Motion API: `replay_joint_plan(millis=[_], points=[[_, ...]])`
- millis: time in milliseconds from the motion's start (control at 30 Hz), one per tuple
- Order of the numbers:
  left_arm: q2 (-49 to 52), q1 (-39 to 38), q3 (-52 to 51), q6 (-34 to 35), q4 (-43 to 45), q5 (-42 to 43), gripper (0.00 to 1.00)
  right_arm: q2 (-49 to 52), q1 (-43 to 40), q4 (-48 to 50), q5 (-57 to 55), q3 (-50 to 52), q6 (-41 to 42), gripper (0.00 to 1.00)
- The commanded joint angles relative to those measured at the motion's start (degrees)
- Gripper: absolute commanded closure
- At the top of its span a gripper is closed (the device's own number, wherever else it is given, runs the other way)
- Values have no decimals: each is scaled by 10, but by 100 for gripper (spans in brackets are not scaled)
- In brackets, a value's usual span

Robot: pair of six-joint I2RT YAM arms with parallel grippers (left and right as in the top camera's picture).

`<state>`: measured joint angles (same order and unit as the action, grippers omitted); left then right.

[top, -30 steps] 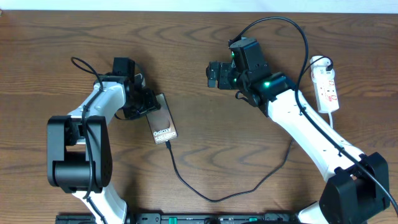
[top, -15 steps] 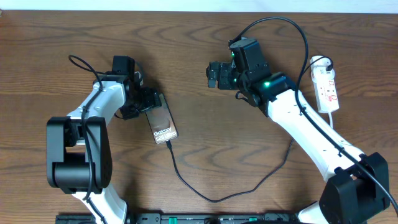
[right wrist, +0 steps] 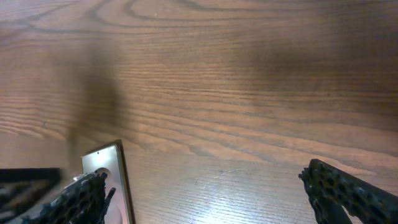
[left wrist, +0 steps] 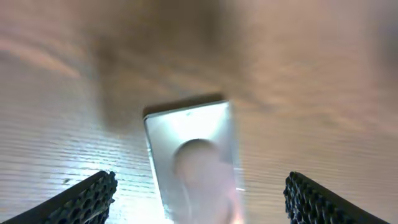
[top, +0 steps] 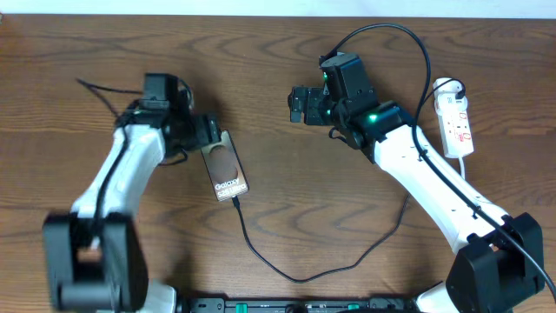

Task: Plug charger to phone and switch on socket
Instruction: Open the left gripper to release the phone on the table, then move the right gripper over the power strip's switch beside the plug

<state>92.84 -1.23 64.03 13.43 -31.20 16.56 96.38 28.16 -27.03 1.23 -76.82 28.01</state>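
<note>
The phone (top: 225,171) lies flat on the wooden table, "Galaxy" lettering up. It shows blurred in the left wrist view as the phone (left wrist: 191,158), and one corner of the phone (right wrist: 104,167) shows in the right wrist view. The charger cable (top: 300,278) has its tip against the phone's near end, then loops toward the right arm. My left gripper (top: 208,133) (left wrist: 200,200) is open at the phone's far end, its fingers apart from the phone's sides. My right gripper (top: 300,104) (right wrist: 211,198) hangs open and empty over bare wood. The socket (top: 457,119) lies at the far right.
The socket's white cord (top: 466,165) runs down beside the right arm (top: 434,183). A thick black robot cable (top: 391,28) arches over the right wrist. The left arm (top: 122,165) stretches along the left side.
My left gripper has opened off the phone's far end, and the left arm has lifted. The phone, the cable and the right arm have not moved.
</note>
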Motion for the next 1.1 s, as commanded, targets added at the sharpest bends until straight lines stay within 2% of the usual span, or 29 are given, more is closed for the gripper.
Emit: replay_joint_plan(millis=[0,267,467,633,767,1067], points=[[-86,3,1,-10,-1,10,12,-1,4,0,-9,-3,-7,1],[-221,3,1,-9,-16,10,12,-5,1,-2,4,-3,-7,1],[-257,3,1,-9,-16,9,12,-61,-37,-54,30,-9,13,1],[-253,3,0,-9,-18,9,12,-141,-136,-147,23,-12,12,1],[-247,3,0,-9,-18,9,12,-181,-241,-189,21,-12,-34,1],[-245,3,0,-9,-18,9,12,-132,-449,-199,54,-12,-141,1]])
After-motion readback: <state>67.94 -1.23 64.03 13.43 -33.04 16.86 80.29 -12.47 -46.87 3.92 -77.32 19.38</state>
